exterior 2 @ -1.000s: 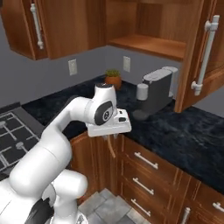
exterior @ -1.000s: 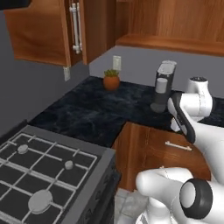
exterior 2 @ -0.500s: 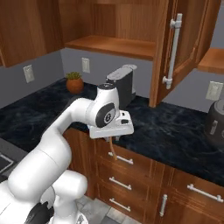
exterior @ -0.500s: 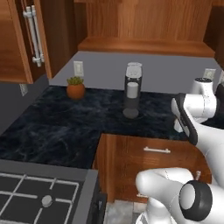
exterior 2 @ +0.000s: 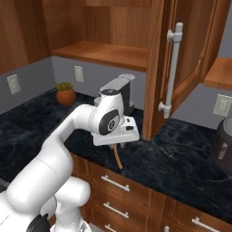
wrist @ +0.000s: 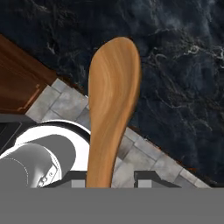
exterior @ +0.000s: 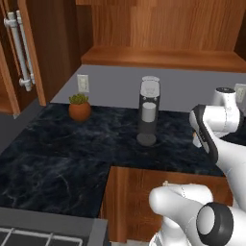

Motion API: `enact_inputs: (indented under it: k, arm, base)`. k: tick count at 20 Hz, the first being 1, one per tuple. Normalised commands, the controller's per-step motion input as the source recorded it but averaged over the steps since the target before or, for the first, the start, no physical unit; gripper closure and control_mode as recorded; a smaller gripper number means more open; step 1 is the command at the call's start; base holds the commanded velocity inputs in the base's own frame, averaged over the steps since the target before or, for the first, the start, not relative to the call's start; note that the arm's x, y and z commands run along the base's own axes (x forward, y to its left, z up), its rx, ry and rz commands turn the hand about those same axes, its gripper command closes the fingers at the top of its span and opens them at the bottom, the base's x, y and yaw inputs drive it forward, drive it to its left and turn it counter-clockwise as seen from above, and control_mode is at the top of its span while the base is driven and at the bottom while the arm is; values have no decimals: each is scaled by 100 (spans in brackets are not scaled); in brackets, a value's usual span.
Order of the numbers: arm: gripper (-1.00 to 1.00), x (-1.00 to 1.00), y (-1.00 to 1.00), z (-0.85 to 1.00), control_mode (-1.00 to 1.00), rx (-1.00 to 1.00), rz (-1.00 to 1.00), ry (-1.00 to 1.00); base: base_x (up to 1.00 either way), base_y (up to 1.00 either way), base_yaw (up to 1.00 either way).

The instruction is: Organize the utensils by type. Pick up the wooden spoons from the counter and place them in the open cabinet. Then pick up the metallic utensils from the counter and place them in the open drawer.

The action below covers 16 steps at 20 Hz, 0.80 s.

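Note:
My gripper (exterior 2: 117,146) is shut on a wooden spoon (exterior 2: 118,159) that hangs down from it over the front edge of the black marble counter (exterior 2: 181,158). In the hand view the spoon's (wrist: 111,105) orange-brown bowl points away from my gripper (wrist: 109,181), with counter and floor tiles beneath it. The open cabinet (exterior 2: 106,53) is above and behind the hand, its wood shelf (exterior: 158,57) bare, its door (exterior 2: 174,68) swung out just right of the hand. The metallic utensils and the open drawer are out of view.
A coffee machine (exterior: 148,115) stands on the counter (exterior: 72,158) right behind the hand. A potted plant (exterior: 79,108) sits at the back left. A dark appliance (exterior 2: 224,140) is at the far right. Closed drawers (exterior 2: 118,186) line the front below. A second cabinet door (exterior: 19,48) hangs at the left.
The base has turned right and driven toward the counter, so the whole scene slid. The stove mostly left the views and the open cabinet came closer. The spoon stays in the gripper, the arm's pose unchanged.

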Motion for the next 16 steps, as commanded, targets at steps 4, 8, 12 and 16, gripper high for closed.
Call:
enact_inputs:
  k: [4, 8, 12, 16]
  arm:
    - [100, 0, 0, 0, 100, 0, 0, 0]
    - [100, 0, 0, 0, 100, 0, 0, 0]
    - [100, 0, 0, 0, 100, 0, 0, 0]
    - [100, 0, 0, 0, 100, 0, 0, 0]
  base:
    - [62, 4, -8]
    - [52, 9, -9]
    - [15, 5, -3]
    - [-6, 0, 0]
